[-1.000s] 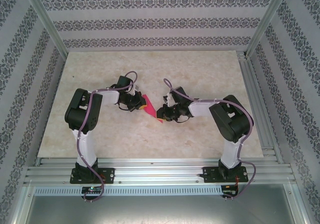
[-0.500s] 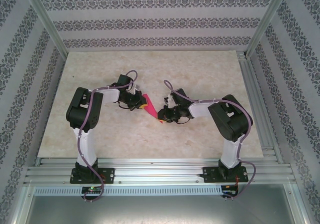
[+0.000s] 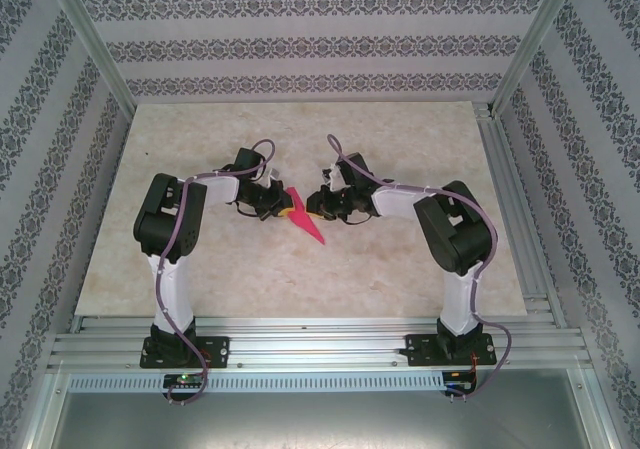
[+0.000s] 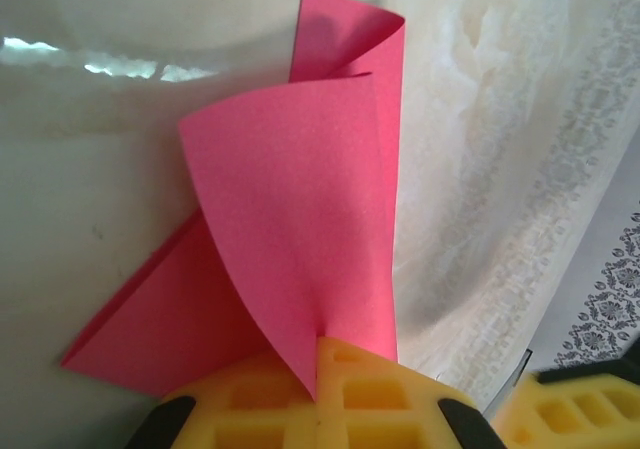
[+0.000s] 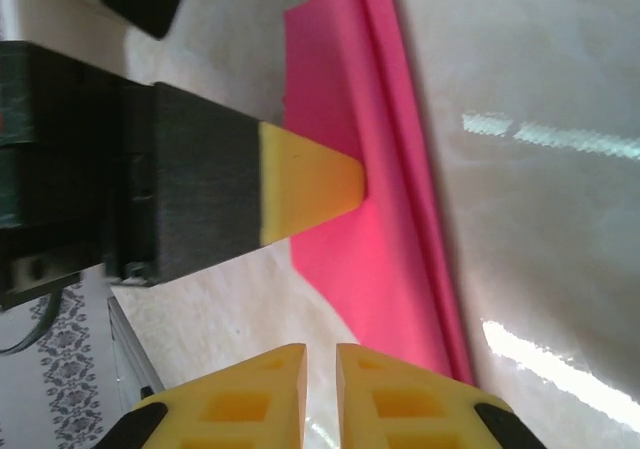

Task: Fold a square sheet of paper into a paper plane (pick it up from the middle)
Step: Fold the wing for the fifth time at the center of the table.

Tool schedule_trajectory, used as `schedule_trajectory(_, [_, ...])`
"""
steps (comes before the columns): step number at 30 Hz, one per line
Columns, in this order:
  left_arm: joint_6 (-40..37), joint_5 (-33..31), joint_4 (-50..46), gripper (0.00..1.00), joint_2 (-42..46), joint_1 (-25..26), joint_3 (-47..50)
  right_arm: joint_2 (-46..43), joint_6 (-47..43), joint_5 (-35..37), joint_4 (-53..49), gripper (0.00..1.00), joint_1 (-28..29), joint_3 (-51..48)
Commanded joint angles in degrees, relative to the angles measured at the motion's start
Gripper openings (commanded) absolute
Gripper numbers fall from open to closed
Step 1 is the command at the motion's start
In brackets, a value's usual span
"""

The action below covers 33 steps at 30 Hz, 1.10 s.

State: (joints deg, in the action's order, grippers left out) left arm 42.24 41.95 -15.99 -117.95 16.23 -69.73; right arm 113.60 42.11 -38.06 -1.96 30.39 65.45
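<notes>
The magenta-red sheet of paper (image 3: 309,226) is folded into a narrow pointed dart shape and lies near the table's middle, its tip pointing toward the near right. My left gripper (image 3: 286,207) is shut on its far end; in the left wrist view the paper (image 4: 300,199) rises from between the yellow fingers, with one flap curling up. My right gripper (image 3: 313,207) sits just right of that end. In the right wrist view its fingers are almost together with only a thin slit and nothing between them, just beside the paper (image 5: 385,219) and near the left gripper's fingertip (image 5: 310,184).
The pale marble-look tabletop (image 3: 400,139) spreads around both arms. Aluminium frame rails (image 3: 300,344) run along the near edge and up the sides, in front of patterned walls.
My right gripper has left the paper's near tip and moved up toward the far end, next to the left gripper. The left gripper keeps its hold, and the paper's tip now lies free.
</notes>
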Motion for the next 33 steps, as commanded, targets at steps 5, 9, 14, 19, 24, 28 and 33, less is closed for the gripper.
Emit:
schedule_trajectory(5, [-1.6, 0.8, -1.1, 0.04, -1.9, -0.7, -2.0, 4.6, -2.0, 1.6, -4.6, 0.16, 0.7, 2.9])
schedule_trajectory(9, [-2.1, 1.8, -0.9, 0.06, -1.8, -0.7, -2.7, 4.9, -3.4, 3.9, -6.8, 0.16, 0.6, 2.5])
schedule_trajectory(14, [-4.1, 2.4, -2.8, 0.19, -1.5, -0.8, -5.3, 5.6, -4.0, 4.2, -7.5, 0.16, 0.4, 2.0])
schedule_trajectory(19, [-4.1, 2.2, -2.1, 0.16, -1.4, -0.8, -6.8, 5.3, -3.3, 4.4, -6.4, 0.16, 0.2, 1.6])
schedule_trajectory(24, [-6.1, 0.3, -4.7, 0.07, -2.6, -0.8, -8.9, 4.5, -0.6, 2.0, -2.2, 0.16, -0.1, 1.6])
schedule_trajectory(28, [-7.4, -0.5, -4.7, 0.04, -4.4, -0.8, -9.4, 4.0, 0.5, 0.3, -1.6, 0.17, -0.2, 3.7])
schedule_trajectory(33, [-6.9, 0.9, -2.9, 0.04, -5.8, -0.8, -10.2, 4.7, 0.9, -0.2, -2.2, 0.21, -0.5, 7.1])
